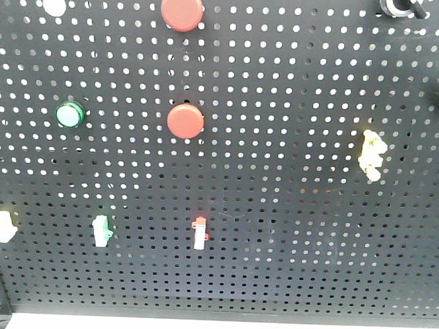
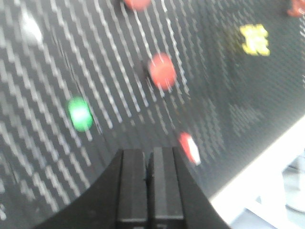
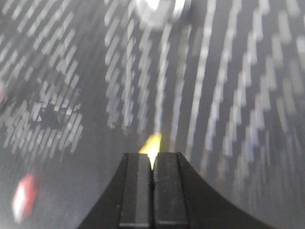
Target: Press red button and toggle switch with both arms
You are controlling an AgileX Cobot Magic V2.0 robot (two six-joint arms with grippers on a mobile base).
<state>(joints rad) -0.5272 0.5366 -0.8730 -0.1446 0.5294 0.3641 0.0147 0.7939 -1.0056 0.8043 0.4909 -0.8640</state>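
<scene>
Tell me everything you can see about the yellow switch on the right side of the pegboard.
The yellow switch is a small, pale yellow, plastic-looking piece with a lumpy, lobed outline. It is mounted on the right of the black pegboard, standing alone there. Its lever position is too small to read. In the right wrist view a sliver of it shows just beyond the shut right claw; contact cannot be told.

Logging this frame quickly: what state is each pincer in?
Left pincer: closed, holding nothing.
Right pincer: closed, holding nothing.
</scene>
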